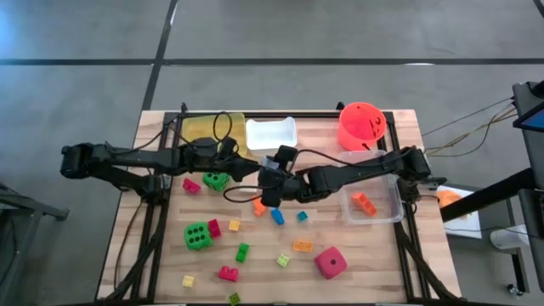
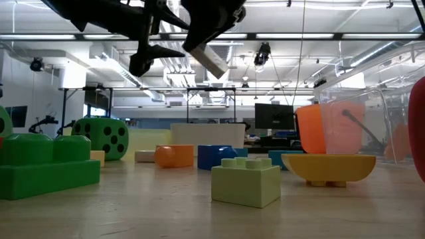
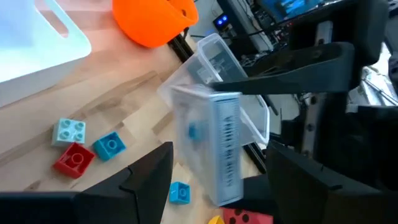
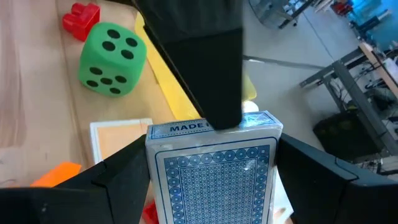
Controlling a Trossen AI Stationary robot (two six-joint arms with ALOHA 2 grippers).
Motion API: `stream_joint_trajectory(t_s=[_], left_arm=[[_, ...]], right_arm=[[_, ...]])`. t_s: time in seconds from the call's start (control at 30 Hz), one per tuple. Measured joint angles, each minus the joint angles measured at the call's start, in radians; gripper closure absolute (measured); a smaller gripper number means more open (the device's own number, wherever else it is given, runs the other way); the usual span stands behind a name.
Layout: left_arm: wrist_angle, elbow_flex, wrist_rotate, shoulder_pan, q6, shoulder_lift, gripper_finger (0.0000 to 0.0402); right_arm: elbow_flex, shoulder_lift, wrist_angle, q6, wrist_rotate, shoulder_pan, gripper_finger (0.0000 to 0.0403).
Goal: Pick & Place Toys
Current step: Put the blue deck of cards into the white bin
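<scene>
Three dice (image 1: 198, 235), three trays (image 1: 271, 134), one bucket (image 1: 360, 125).

Orange bucket (image 1: 361, 125), white tray (image 1: 271, 134), clear tray (image 1: 374, 197).

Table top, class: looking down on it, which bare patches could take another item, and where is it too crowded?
Free: the wood between the white tray and the orange bucket, and the front right corner beyond the pink die, below the clear tray. Crowded: the middle and front left, where small bricks and the green die lie scattered, and mid-table where both arms meet.
</scene>
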Motion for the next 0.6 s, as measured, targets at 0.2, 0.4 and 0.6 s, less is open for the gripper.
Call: stream_joint_trajectory(t_s=[0.2,0.4,0.6], left_arm=[[-0.013,0.003,-0.034,0.0,0.01,0.013,0.0157],[-0.047,0.003,-0.049,0.0,0.014,0.027,0.0169],[-0.024,0.003,-0.045,-0.001,0.034,0.032,0.0242]], right_arm=[[0.0,0.022,0.087,-0.078,-0.001,-0.001,0.0112],[0.0,0.023,0.096,-0.08,-0.011,-0.007,0.0112],[0.0,0.022,0.105,-0.082,-0.019,-0.007,0.0112]])
